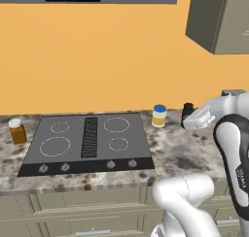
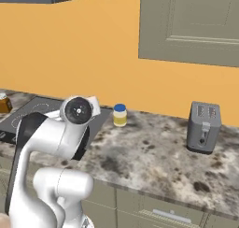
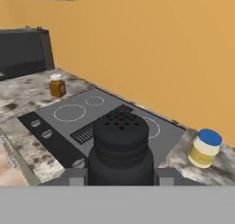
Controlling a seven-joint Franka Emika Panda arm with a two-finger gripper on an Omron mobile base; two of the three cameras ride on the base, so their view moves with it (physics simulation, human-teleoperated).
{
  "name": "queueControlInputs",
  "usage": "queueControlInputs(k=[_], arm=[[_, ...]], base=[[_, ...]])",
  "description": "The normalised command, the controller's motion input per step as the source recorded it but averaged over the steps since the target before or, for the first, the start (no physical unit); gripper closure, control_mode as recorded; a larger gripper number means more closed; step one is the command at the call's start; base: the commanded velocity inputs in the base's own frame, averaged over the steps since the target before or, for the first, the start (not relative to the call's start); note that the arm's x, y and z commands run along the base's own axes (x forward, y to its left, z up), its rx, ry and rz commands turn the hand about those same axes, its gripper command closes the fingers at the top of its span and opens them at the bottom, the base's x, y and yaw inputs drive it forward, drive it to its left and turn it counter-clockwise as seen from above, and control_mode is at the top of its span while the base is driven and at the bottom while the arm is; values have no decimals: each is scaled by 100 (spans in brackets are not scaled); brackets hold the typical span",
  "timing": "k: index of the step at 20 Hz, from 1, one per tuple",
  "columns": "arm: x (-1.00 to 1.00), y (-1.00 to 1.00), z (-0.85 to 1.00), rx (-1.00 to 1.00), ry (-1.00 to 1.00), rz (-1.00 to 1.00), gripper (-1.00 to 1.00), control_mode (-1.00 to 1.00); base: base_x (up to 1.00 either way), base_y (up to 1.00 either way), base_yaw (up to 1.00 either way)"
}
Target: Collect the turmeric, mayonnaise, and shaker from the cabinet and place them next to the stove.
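Right up against the hand camera you've got the shaker, filling the lower middle of that frame, black with its dotted top facing the lens. Your tool is clamped on it, and you can just see grey finger bits poking out either side of its base. In the left base view the same shaker peeks out as a small dark thing at the right side of the frame, just past the white hand, above the marbled worktop.

Mayonnaise jar is already sitting on the worktop just right of the stove, near the back wall, blue lid up. In the right base view the mayonnaise is a bit left of centre, and in the hand view it's at the lower right.

Turmeric jar is on the far side, at the left edge of the left base view, standing upright just beside the stove's left edge. You can spot it in the hand view too, upper left, beyond the stove's burner rings.

So the two jars are well apart, one on each side of the stove.

Over on the right of the right base view there's a grey toaster on the worktop, well away from everything else. Cabinet hangs in the upper right of the left base view, door looks closed from here.
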Motion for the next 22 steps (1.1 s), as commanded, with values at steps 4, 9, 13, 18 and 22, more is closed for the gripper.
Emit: queueControlInputs(k=[4, 9, 13, 18, 22], arm=[[1, -22, -69, 0, -12, 20, 100, -100], [18, -7, -77, 0, -7, 18, 100, -100], [25, -10, -74, 0, -10, 18, 100, -100], [34, -12, -63, 1, -9, 20, 100, -100], [46, -11, -52, 2, -9, 20, 100, -100]], base=[[0, 0, 0], [0, 0, 0], [0, 0, 0], [0, 0, 0], [0, 0, 0]])
